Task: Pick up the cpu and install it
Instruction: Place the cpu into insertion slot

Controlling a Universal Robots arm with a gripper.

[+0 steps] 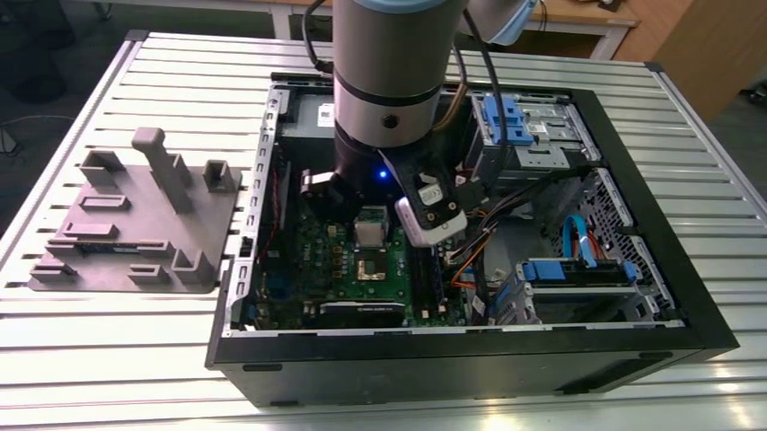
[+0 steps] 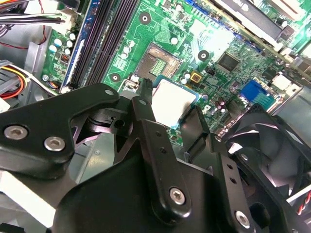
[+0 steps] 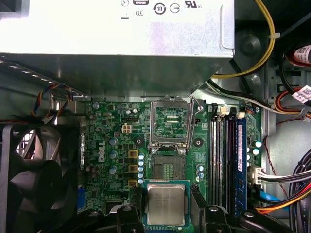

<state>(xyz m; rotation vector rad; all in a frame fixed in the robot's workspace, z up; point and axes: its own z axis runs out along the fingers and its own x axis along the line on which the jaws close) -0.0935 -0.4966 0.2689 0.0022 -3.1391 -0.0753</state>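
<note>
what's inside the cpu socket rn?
The socket is open, frame up: bare contact grid, no chip. The cpu is beside it, gripped by the tool. Board under the cpu is covered.

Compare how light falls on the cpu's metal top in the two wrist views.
In the second wrist view the cpu glares almost white and a bright patch washes out part of the motherboard; in the first wrist view the cpu is evenly grey, without glare.

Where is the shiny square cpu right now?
In the first wrist view the cpu is held in the tool, right beside the open dark socket on the green board.
</note>
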